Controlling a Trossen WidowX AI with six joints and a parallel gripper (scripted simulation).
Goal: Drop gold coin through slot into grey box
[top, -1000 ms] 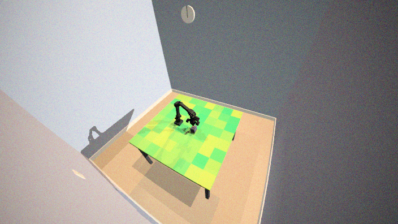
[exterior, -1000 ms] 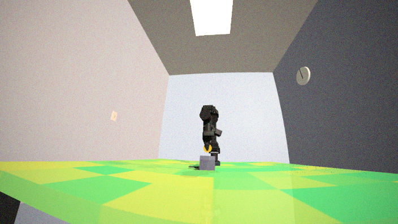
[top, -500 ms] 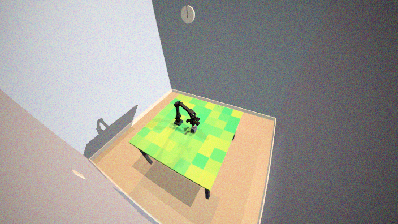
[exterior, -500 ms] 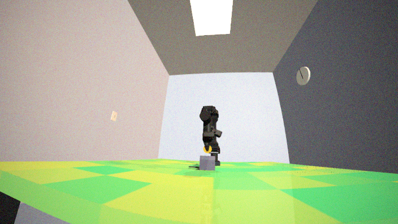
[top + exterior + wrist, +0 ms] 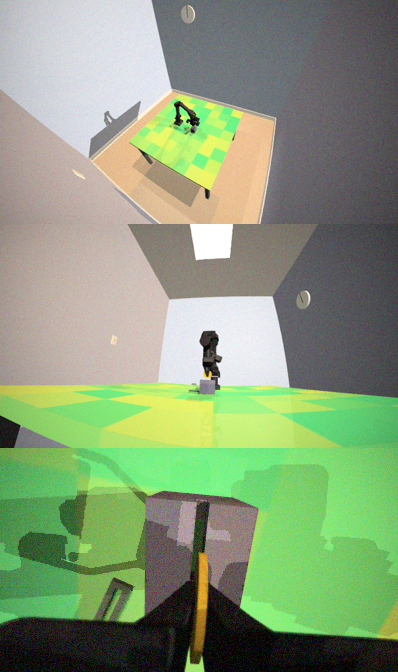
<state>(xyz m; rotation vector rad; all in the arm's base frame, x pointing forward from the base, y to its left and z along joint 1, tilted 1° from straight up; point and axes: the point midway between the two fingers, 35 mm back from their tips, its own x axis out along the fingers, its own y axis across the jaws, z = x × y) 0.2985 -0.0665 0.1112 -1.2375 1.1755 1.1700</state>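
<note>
Pinching gold coin (image 5: 201, 603) edge-on, gripper (image 5: 200, 593) hangs above grey box (image 5: 200, 548) slot (image 5: 201, 528).

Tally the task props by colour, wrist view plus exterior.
Gold: 1, the coin, clamped on edge in the gripper above the box.
Grey: 1, the box, with its slot in the lid.
Dark green: 1, the holder, left of the box, with no coin in it.
Total: 3
</note>
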